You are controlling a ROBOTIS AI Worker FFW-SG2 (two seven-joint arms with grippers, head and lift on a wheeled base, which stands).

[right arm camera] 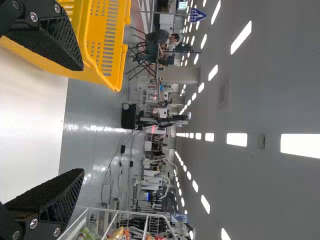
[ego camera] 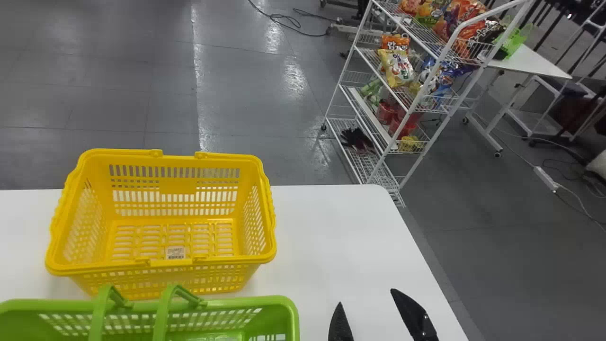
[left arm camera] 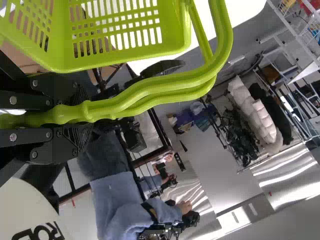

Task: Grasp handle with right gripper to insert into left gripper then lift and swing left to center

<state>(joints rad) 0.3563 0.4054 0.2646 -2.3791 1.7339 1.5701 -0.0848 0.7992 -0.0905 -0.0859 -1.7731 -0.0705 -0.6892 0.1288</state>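
My right gripper [ego camera: 377, 315] stands open over the white table, right of the green basket [ego camera: 255, 303] at the bottom left of the head view. Two green handles [ego camera: 162, 312] rise from that basket. In the left wrist view, my left gripper [left arm camera: 80, 114] is shut on the joined handles [left arm camera: 165, 87], which run out between its fingers and curve to the green basket [left arm camera: 125, 57]. The right wrist view has my right gripper [right arm camera: 77, 119] with nothing between its widely parted fingers. Whether the green basket touches the table I cannot tell.
An empty yellow basket [ego camera: 271, 222] stands on the white table [ego camera: 341, 232], just beyond the green one. A wire shelf cart [ego camera: 442, 57] with snack bags is past the table's far right corner. The table's right edge slants close by my right gripper.
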